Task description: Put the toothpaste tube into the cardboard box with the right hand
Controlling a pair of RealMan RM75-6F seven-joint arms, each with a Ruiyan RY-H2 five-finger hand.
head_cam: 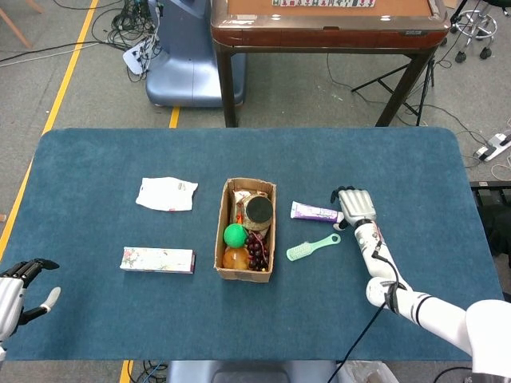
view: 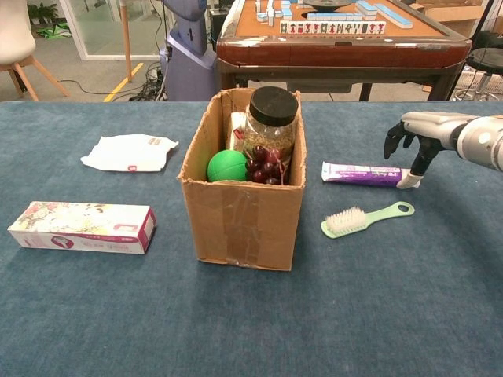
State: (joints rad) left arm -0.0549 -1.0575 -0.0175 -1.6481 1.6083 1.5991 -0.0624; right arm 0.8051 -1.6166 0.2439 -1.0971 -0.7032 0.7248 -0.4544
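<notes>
A crumpled white plastic packet [head_cam: 166,194] lies on the blue carpeted tabletop [head_cam: 104,159], left of frame centre. Below it lies a flat rectangular floral-printed carton [head_cam: 157,259]. A light green plastic brush [head_cam: 311,246] lies right of centre. A brown wooden-framed mahjong table [head_cam: 327,20] stands beyond the tabletop, at upper centre, beside a grey-blue machine base [head_cam: 184,60].

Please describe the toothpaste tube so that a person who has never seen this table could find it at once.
Start from the open cardboard box in the middle of the blue table. The toothpaste tube lies flat just past the box, toward the right hand, which hovers at its cap end. Its white and purple body sets it apart from the pale green brush lying nearer the robot.
</notes>
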